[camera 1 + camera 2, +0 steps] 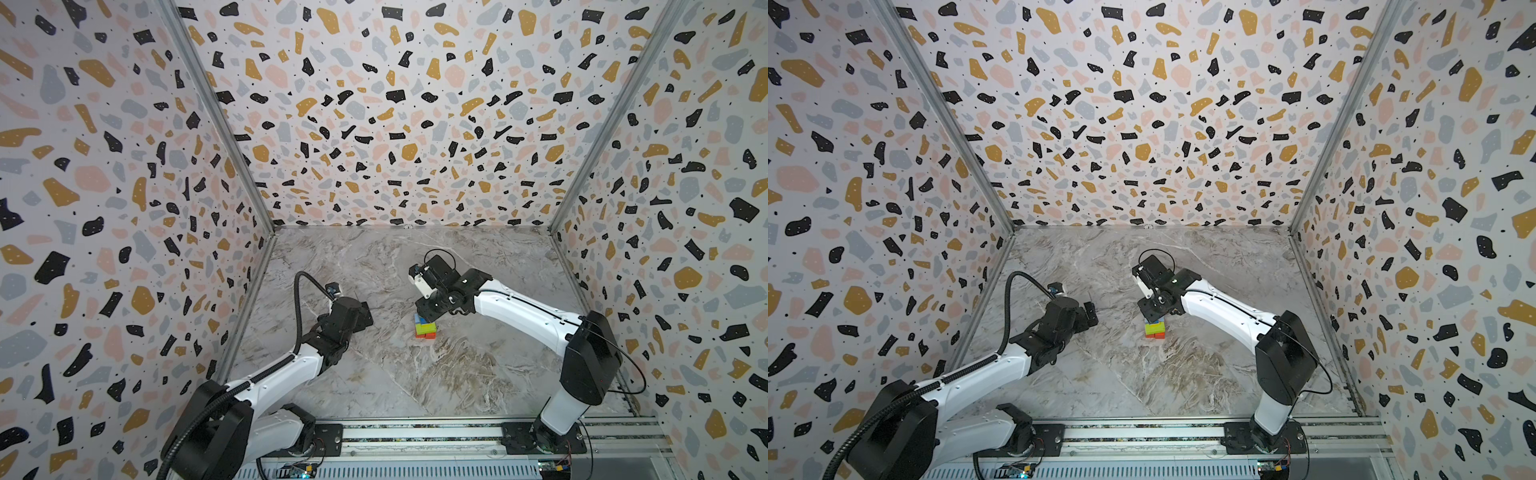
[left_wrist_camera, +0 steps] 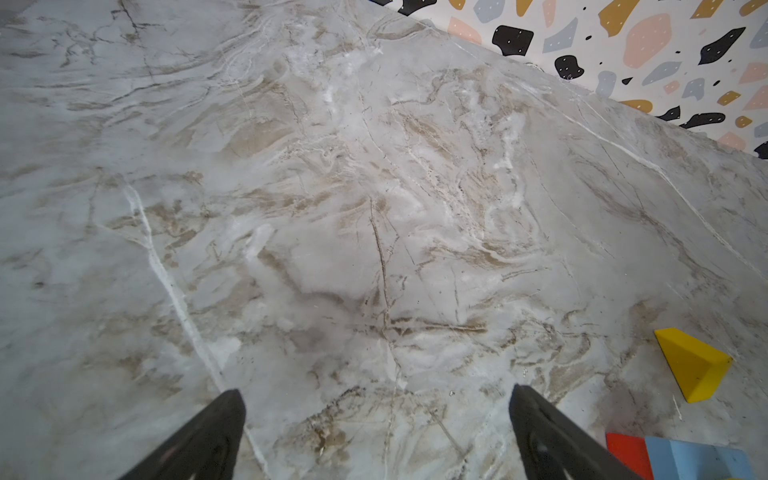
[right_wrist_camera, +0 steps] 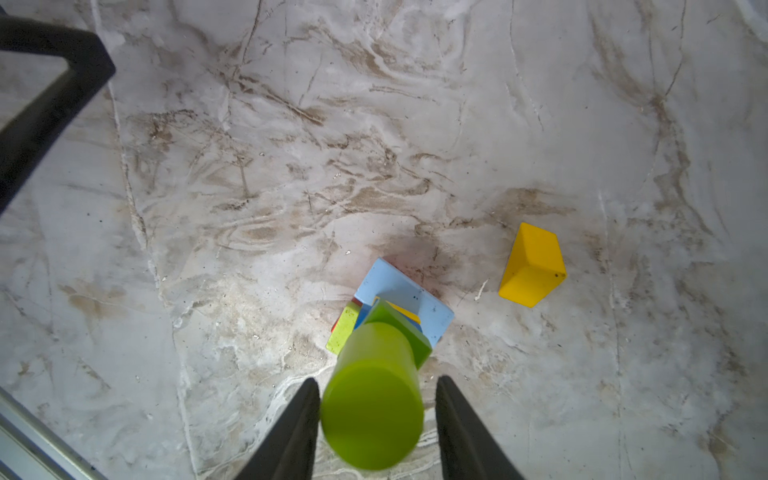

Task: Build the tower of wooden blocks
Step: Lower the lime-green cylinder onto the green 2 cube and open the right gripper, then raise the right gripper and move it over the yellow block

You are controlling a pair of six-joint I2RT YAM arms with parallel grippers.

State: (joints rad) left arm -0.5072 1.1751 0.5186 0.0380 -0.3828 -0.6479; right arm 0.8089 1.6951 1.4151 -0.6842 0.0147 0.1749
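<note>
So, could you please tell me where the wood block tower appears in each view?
Top views: the wood block tower stands mid-table in both.
Left wrist: only a red and light blue corner, at the lower right edge.
Right wrist: tower lower centre, lime cylinder topmost, flanked by the right tool.
Landmark: the yellow block beside it in both wrist views.

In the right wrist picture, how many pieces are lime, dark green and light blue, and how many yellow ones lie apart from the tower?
Lime: 2, cylinder and lime slab
Dark green block: 1
Light blue slab: 1
Yellow block apart: 1
Total: 5
</note>
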